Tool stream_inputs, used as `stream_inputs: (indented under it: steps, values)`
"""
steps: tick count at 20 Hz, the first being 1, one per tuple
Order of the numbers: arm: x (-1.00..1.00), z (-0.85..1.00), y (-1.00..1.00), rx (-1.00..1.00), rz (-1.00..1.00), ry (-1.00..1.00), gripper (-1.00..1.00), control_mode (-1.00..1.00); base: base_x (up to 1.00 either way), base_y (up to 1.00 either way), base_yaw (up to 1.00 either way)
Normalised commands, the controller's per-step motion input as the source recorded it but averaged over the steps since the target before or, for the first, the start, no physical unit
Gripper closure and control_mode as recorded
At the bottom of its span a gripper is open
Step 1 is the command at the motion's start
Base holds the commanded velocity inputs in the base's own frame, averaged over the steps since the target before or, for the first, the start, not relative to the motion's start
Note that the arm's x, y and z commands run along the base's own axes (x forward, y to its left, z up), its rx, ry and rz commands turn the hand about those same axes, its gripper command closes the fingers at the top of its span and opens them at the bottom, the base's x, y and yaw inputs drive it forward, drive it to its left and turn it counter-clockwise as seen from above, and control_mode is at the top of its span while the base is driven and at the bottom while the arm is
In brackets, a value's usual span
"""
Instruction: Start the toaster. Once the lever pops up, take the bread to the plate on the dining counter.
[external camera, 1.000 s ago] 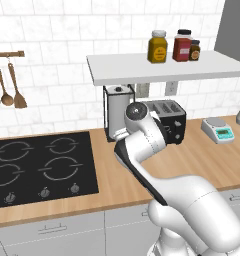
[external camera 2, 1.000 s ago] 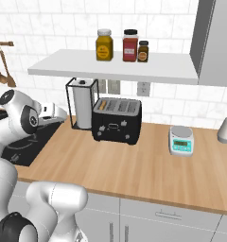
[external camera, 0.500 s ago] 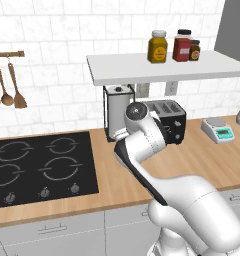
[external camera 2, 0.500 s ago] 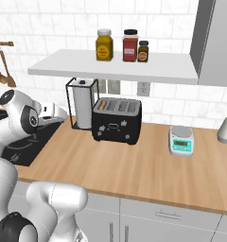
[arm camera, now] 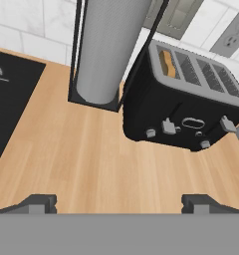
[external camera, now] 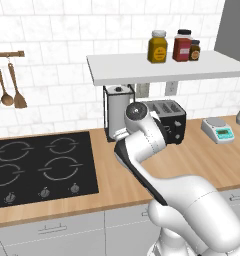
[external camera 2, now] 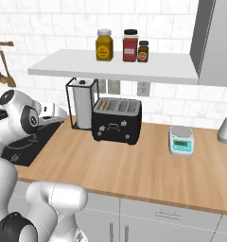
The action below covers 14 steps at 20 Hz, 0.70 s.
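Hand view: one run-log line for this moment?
gripper: open, empty | toaster: ahead, left lever down | bread: in leftmost slot | paper-towel roll: left of toaster

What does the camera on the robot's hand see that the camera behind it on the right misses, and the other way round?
Only the hand view gives a close look at the small silver levers and knobs on the toaster's front, with the gripper's dark fingertips open at the bottom.

Only the right base view takes in the white wall shelf with three jars, the small white kitchen scale and the robot's white arm.

Both show the black boxy four-slot toaster, the tan bread slice in its end slot, the paper-towel roll, the black stove and the wooden counter.
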Motion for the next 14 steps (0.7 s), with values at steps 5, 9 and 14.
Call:
stream_inputs:
  steps: [5, 9, 14]
  values:
    - [0.0, 0.0, 0.0, 0.0, 0.0, 0.0, -1.0, -1.0, 0.0, 0.0, 0.0]
    - [0.0, 0.0, 0.0, 0.0, 0.0, 0.0, -1.0, -1.0, 0.0, 0.0, 0.0]
    - [0.0, 0.0, 0.0, 0.0, 0.0, 0.0, -1.0, -1.0, 0.0, 0.0, 0.0]
